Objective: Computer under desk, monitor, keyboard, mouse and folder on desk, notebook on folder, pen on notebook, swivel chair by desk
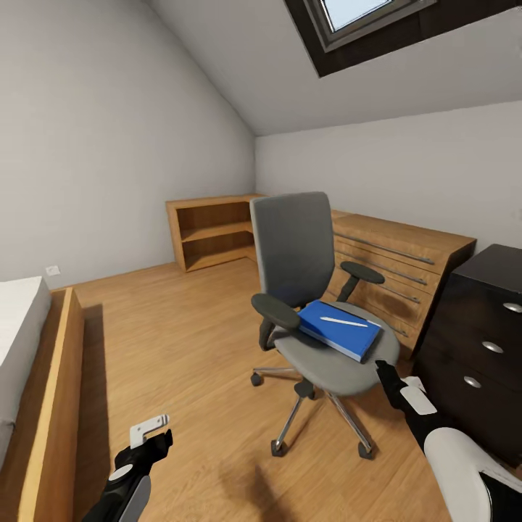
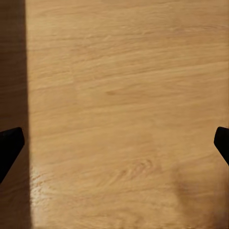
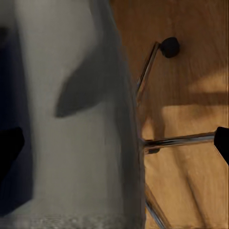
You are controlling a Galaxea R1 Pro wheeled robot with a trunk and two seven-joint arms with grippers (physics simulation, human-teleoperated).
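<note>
Grey swivel chair (image 1: 308,290) on wood floor (image 1: 188,341), blue folder (image 1: 339,330) and pen (image 1: 344,321) on seat, right end effector (image 1: 395,384) spread beside seat edge, left end effector (image 1: 152,435) spread over floor

The head view looks forward and down from standing height at a grey upholstered swivel chair with a chrome star base (image 1: 312,319) on a light wooden plank floor (image 1: 181,341). The right wrist view sits close above that chair's seat edge (image 3: 81,119) and chrome legs, sharing them with the head view. The left wrist view faces straight down, near bare floor (image 2: 124,95).

The grey swivel chair (image 1: 304,290) stands on the wood floor; a blue folder (image 1: 339,330) lies on its seat, a white pen (image 1: 344,322) on top.
</note>
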